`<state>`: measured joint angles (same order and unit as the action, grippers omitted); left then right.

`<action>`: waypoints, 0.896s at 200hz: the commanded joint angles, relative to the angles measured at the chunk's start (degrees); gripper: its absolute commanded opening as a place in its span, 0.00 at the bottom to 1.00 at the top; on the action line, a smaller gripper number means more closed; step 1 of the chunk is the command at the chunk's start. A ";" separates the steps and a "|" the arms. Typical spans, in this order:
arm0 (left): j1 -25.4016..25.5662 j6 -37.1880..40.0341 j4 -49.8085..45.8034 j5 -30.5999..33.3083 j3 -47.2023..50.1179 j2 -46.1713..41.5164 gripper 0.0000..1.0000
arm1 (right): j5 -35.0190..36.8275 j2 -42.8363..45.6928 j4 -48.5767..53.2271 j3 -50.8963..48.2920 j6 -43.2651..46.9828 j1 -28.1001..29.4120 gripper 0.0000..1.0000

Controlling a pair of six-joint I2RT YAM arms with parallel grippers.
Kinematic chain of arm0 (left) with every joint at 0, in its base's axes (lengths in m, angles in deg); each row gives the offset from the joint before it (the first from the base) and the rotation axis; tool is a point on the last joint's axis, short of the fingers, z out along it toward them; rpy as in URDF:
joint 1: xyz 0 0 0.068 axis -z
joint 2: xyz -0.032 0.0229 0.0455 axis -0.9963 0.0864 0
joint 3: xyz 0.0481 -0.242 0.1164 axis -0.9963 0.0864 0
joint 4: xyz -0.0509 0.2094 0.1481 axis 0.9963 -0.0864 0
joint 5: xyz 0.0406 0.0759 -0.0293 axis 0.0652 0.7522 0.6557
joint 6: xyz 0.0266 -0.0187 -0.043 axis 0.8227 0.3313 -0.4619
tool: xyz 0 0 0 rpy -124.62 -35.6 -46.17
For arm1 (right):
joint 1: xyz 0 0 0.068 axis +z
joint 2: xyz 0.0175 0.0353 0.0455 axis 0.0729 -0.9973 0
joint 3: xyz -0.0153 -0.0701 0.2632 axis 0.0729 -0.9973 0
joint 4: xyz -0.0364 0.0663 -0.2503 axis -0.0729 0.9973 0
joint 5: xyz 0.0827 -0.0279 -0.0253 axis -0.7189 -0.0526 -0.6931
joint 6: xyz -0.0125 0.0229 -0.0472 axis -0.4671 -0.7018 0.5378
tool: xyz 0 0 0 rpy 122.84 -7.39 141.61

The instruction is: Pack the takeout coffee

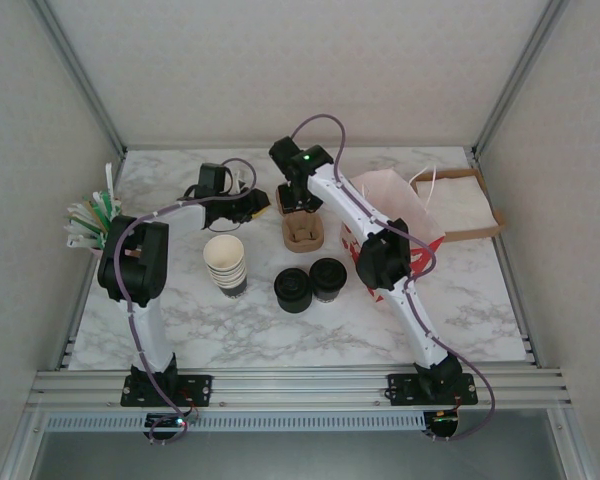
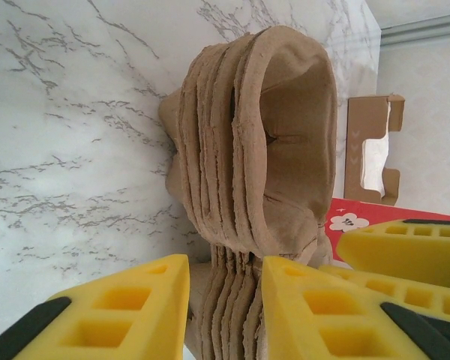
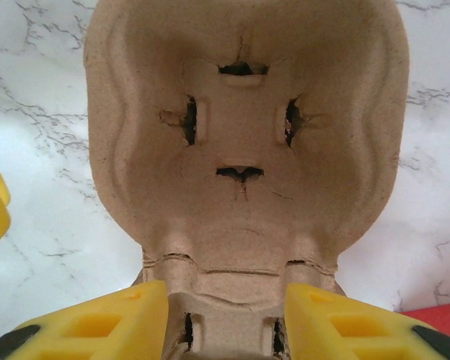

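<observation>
Now the carriers [image 2: 285,135] sit at the parted jaws of left gripper [image 2: 226,271] and right gripper [image 3: 225,298] alike, whether pinched I cannot tell

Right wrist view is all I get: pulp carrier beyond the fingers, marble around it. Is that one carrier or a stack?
Observer: A stack. The left wrist view shows the carrier stack edge-on, with several nested layers.
Operator: Is the left gripper anywhere near it?
Observer: Yes. The left gripper has a finger on either side of that stack's edge. I can't tell whether it is pinching.
Operator: Where's the coffee?
Observer: In the top view the takeout coffee stands on the robot's side of the carriers, beside the lid stack and apart from both grippers.
</observation>
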<state>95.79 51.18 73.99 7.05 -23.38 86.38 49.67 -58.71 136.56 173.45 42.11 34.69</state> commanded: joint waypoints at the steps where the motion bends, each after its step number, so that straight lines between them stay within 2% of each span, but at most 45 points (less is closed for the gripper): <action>1: 0.39 1.22 -0.60 0.31 0.29 -0.15 0.30 | 1.70 -1.96 1.03 1.46 -1.03 -0.52 0.47; 179: 0.44 2.01 -1.07 -0.37 -1.07 2.84 0.29 | -1.41 -3.18 -0.99 1.66 -2.29 -2.05 0.46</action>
<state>95.83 51.66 73.58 7.03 -23.40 87.89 49.10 -60.51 135.90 173.45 40.65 33.07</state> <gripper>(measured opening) 0.297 0.465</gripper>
